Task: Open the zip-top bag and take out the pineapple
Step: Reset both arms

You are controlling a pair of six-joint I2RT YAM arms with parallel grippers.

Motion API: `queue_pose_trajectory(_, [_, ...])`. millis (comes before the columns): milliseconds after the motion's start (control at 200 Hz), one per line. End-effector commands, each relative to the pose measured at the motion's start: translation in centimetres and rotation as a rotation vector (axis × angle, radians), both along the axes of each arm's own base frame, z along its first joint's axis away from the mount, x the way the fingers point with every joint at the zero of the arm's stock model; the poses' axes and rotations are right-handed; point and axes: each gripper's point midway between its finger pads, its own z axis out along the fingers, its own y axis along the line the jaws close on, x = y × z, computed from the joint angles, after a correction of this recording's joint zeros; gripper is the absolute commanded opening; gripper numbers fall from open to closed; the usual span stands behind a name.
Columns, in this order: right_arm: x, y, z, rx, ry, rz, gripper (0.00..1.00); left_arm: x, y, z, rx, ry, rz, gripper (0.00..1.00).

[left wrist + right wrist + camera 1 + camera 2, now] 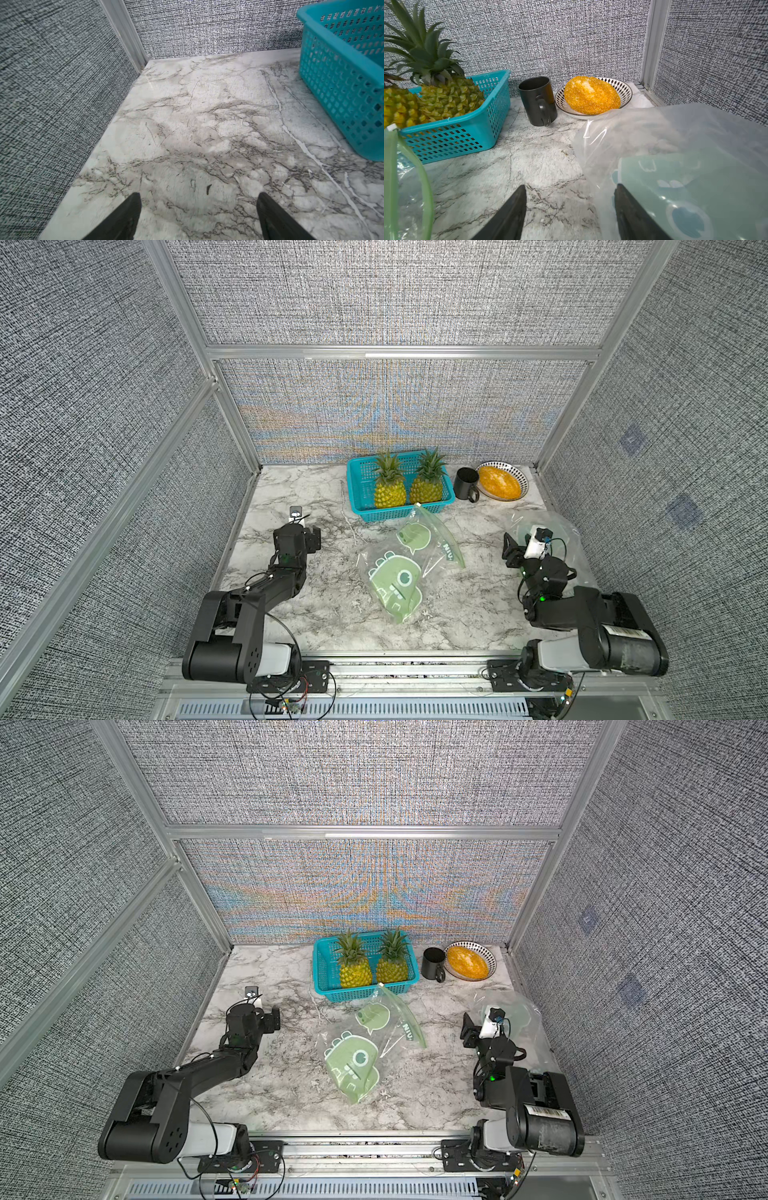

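- On the counter (299, 489), in both top views: two pineapples (390, 494) (427, 489) in one teal basket (386, 513); one green-printed zip-top bag (395, 580) mid-counter, a second bag (561, 531) at right; one mug (465, 483), one plate (524, 479).
- Left wrist view: left jaws spread, empty.
- Right wrist view: right jaws spread, empty.

Two yellow-green pineapples (390, 494) (428, 490) with spiky leaf crowns. One teal perforated plastic basket (399, 512). Two clear plastic zip-top bags: one with green cartoon prints (397, 585), one with pale blue-green prints (654, 133). One black cylindrical mug (466, 483). One round black-and-white patterned plate (523, 475). One orange-yellow oval bun (498, 483). One grey-veined marble table (324, 614). Two black pincers: the left pincer (199, 195) and the right pincer (570, 187).
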Motion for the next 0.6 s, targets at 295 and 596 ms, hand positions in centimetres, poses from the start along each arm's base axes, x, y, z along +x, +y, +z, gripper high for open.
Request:
queue_pose_trajectory(295, [0.0,1.3,1.1,-0.073,-0.071,0.003,0.74,0.9,-0.4,-0.7,-0.022,-0.065,-0.032,0.9])
queue_pose_trajectory(596, [1.6,1.1,0.5,-0.097,-0.038,-0.056,0.91,0.8,-0.4,-0.7,-0.021,-0.06,-0.041,0.99])
